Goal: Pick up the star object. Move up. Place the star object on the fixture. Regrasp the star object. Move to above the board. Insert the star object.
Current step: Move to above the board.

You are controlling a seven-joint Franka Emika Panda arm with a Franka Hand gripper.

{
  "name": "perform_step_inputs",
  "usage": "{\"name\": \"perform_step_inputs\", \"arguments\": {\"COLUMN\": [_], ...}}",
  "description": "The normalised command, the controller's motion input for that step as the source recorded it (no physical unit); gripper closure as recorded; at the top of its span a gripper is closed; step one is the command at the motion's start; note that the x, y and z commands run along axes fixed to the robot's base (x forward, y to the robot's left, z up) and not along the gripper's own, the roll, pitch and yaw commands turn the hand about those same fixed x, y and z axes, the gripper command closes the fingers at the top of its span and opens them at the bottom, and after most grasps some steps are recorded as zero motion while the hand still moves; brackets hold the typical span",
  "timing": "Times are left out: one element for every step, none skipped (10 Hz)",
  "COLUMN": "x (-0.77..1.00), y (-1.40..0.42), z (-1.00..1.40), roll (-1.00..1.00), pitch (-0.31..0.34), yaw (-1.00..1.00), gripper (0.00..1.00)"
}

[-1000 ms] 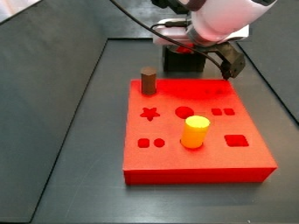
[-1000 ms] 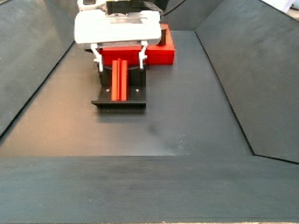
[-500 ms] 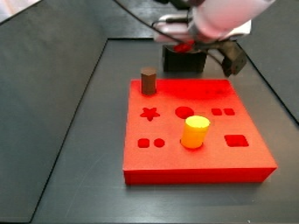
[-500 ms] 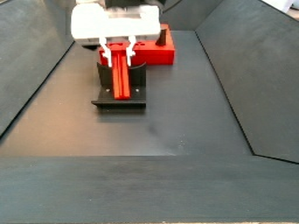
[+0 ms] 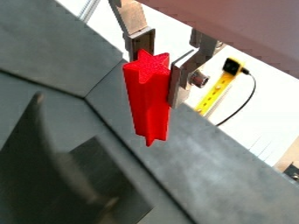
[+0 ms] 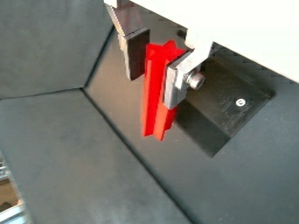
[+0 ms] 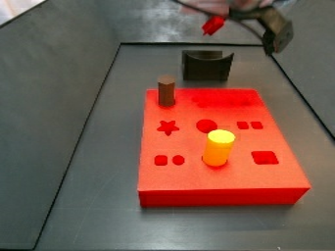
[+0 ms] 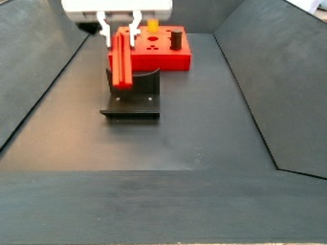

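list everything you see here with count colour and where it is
star object: 1, bright red, held tilted in the pincer, lifted above the fixture
fixture: 1, near-black, on the floor behind the board
board: 1, red, on the floor, with dark-red cut-outs
yellow cylinder peg: 1, yellow, standing in the board
brown cylinder peg: 1, dark brown, standing at the board's far corner
pincer: 1, silver fingers with dark pads, shut on the star object's upper part
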Motion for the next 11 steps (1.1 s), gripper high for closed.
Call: {"name": "perform_step_inputs", "arguments": {"x": [0.05, 0.04, 0.03, 0.02, 0.02, 0.01, 0.01, 0.01, 0.01, -0.55, -0.55], "y": [0.07, 0.07, 0.06, 0.05, 0.04, 0.02, 0.01, 0.00, -0.01, -1.00, -1.00], "z": [1.00, 1.00, 1.00, 1.00, 0.97, 0.74, 0.62, 0.39, 0.21, 0.33, 0.34], "roll": [-0.04, -0.04, -0.04, -0.04, -0.05, -0.05, -0.04, -0.04, -0.04, -1.00, -1.00], "pitch": [0.060, 0.073, 0.080, 0.089, 0.091, 0.099, 0.102, 0.103, 0.109, -0.013, -0.022], "yaw": [-0.01, 0.01, 0.01, 0.03, 0.04, 0.05, 0.06, 0.07, 0.08, -0.11, -0.11], "gripper": [1.00, 1.00, 1.00, 1.00, 1.00, 1.00, 1.00, 1.00, 1.00, 1.00, 1.00]}}
